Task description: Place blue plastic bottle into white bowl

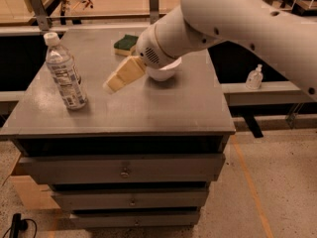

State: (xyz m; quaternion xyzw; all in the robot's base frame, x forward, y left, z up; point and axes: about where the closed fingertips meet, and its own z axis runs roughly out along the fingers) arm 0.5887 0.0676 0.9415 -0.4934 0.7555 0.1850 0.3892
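Note:
The blue plastic bottle [64, 76] stands upright near the left edge of the grey cabinet top [148, 110]. It is clear, with a white cap and a white label. The white bowl [164, 72] sits toward the back middle of the top, partly hidden behind my white arm. My gripper [113, 82] hangs tan and tilted just above the top, between the bowl and the bottle, a short way right of the bottle and not touching it. It holds nothing.
A green-and-yellow sponge [125, 43] lies behind the bowl near the back edge. A small pump-top dispenser [254, 77] stands on a ledge to the right. Drawers [124, 170] sit below the top. Wooden benches are behind.

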